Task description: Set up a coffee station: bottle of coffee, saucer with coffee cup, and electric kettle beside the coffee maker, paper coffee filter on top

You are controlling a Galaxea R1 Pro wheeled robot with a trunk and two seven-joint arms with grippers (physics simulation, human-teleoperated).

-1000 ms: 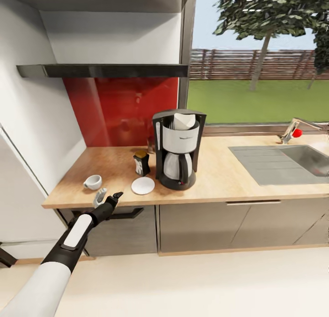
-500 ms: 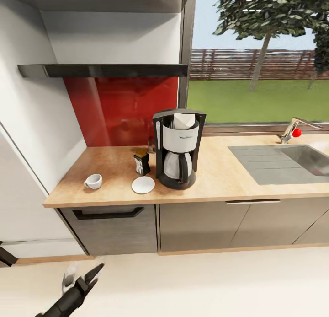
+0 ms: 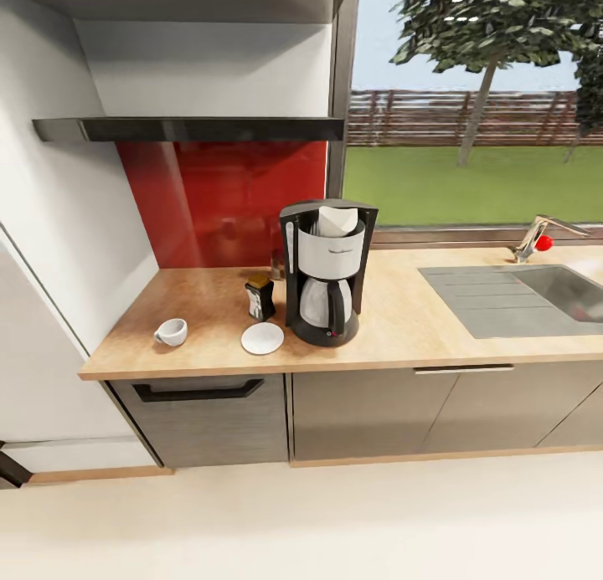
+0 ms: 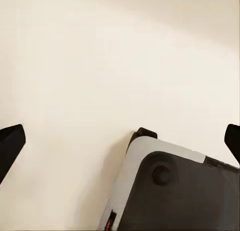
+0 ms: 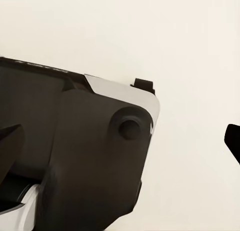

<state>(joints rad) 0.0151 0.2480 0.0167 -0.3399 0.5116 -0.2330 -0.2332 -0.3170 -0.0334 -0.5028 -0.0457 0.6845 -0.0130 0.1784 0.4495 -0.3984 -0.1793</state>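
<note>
We're looking at the counter (image 3: 402, 329) head-on, and the coffee maker (image 3: 326, 272) stands upright near its middle, with a white filter (image 3: 337, 220) poking out of its top. Just left of it, the coffee bottle (image 3: 260, 297) stands upright toward the back, and the white saucer (image 3: 262, 339) lies flat in front of that bottle, close to the machine's base and bare on top. The cup (image 3: 171, 332) sits well off to the left, near the counter's front edge, standing upright (its mouth faces up) and apart from the saucer. Above, a dark shelf (image 3: 188, 129) runs along the wall over a red backsplash (image 3: 222, 202); over on the right there's the sink (image 3: 536, 295) with its tap (image 3: 536, 237). Down at the wrists: the left gripper (image 4: 120, 141) hangs spread wide over pale floor (image 4: 100, 66), fingertips far apart, holding nothing, with the robot's base (image 4: 175, 191) below it. The right gripper (image 5: 120, 141) is likewise parted and unloaded, above the same dark base.
</note>
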